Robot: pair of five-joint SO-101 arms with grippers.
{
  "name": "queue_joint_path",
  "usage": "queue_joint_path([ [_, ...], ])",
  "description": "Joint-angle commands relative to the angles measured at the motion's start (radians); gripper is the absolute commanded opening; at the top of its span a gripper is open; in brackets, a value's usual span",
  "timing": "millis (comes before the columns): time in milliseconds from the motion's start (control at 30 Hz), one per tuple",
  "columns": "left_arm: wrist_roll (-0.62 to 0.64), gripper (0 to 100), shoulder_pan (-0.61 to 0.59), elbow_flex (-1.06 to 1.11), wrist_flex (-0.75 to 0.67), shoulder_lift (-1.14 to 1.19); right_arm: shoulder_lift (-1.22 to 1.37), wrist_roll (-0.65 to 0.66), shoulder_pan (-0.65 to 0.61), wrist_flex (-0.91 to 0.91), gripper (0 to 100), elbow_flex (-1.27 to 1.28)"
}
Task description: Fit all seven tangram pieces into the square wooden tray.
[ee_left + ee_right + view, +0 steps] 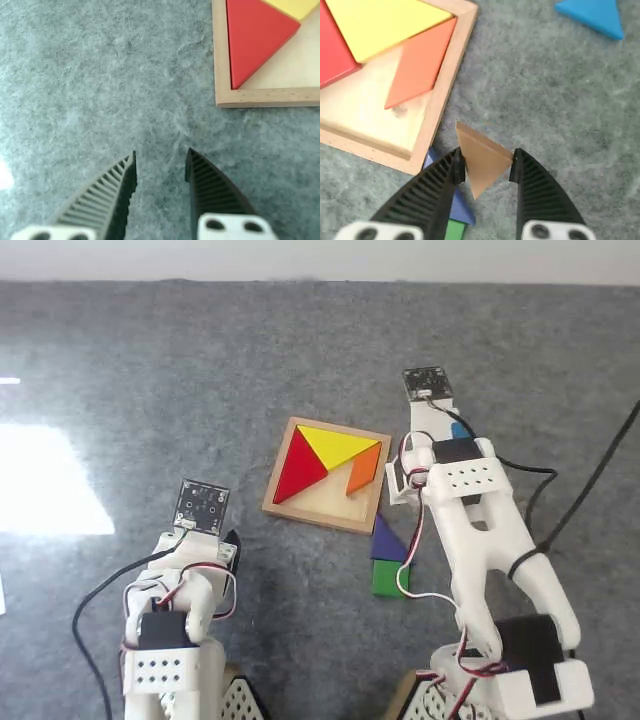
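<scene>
The square wooden tray (283,504) lies mid-table with a red triangle (297,468), a yellow triangle (335,445) and an orange parallelogram (364,468) inside. My right gripper (486,163) is shut on a small brown triangle (482,157), held just off the tray's right edge (451,90). A purple triangle (385,538) and a green piece (389,577) lie below the tray's right corner. A blue triangle (594,15) lies farther right, partly hidden under the right arm (461,428). My left gripper (161,161) stands open over bare mat near the tray's lower left corner (222,97).
Grey felt mat (150,390) covers the table, with free room to the left and behind the tray. The arm bases stand at the front edge. A cable (590,480) runs along the right side.
</scene>
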Motion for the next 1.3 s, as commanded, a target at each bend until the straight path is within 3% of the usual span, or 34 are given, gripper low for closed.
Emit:
queue_joint_path([
  [0,-0.012,15,-0.006,-0.008,0.000,-0.015,0.001,0.292,-0.041,0.007,12.7,-0.012],
  [67,-0.012,15,-0.006,-0.008,0.000,-0.015,0.018,0.509,-0.074,-0.005,12.5,-0.049],
  [400,-0.012,15,-0.006,-0.008,0.000,-0.015,0.226,1.160,-0.225,0.070,3.5,-0.459],
  [567,-0.012,15,-0.006,-0.008,0.000,-0.015,0.407,1.321,-0.266,0.101,3.6,-0.565],
  [767,-0.012,15,-0.006,-0.008,0.000,-0.015,0.610,1.640,-0.295,0.058,3.3,-0.684],
  [967,-0.012,15,-0.006,-0.008,0.000,-0.015,0.727,1.795,-0.286,0.073,3.3,-0.833],
  [1133,-0.012,15,-0.006,-0.008,0.000,-0.015,0.731,1.877,-0.285,0.186,3.8,-0.902],
  [1267,-0.012,15,-0.006,-0.008,0.000,-0.015,0.733,1.941,-0.274,0.318,12.4,-0.965],
])
